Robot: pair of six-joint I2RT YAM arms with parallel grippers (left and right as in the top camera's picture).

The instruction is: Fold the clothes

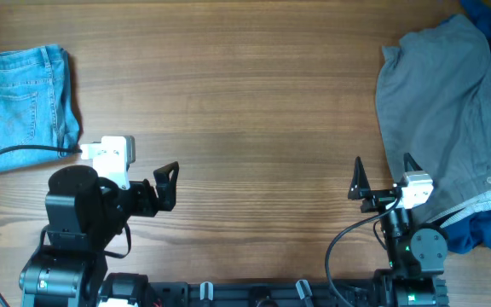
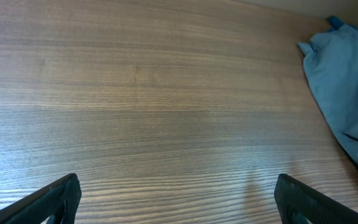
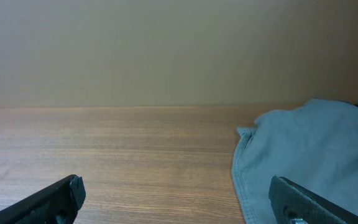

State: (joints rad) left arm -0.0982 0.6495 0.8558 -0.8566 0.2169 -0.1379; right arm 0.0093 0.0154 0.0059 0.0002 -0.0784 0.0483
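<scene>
The clothes, light blue faded jeans (image 1: 20,98), lie as a compact folded bundle at the table's far left edge, with tan seams showing. My left gripper (image 1: 170,186) hovers high over bare wood to the right of and nearer than the jeans, open and empty. In the left wrist view the left gripper (image 2: 178,200) has only wood grain between its fingers. My right gripper (image 1: 384,164) is open too, just beside the left hem of a grey garment (image 1: 450,111). The right wrist view shows the right gripper (image 3: 179,200) over wood, with the grey garment (image 3: 309,155) by its right finger.
A dark blue cloth (image 1: 484,230) peeks out under the grey garment at the right and at the far right corner (image 1: 482,15). A black cable (image 1: 11,156) runs across the near edge of the jeans. The grey garment (image 2: 347,87) also fills the right edge of the left wrist view.
</scene>
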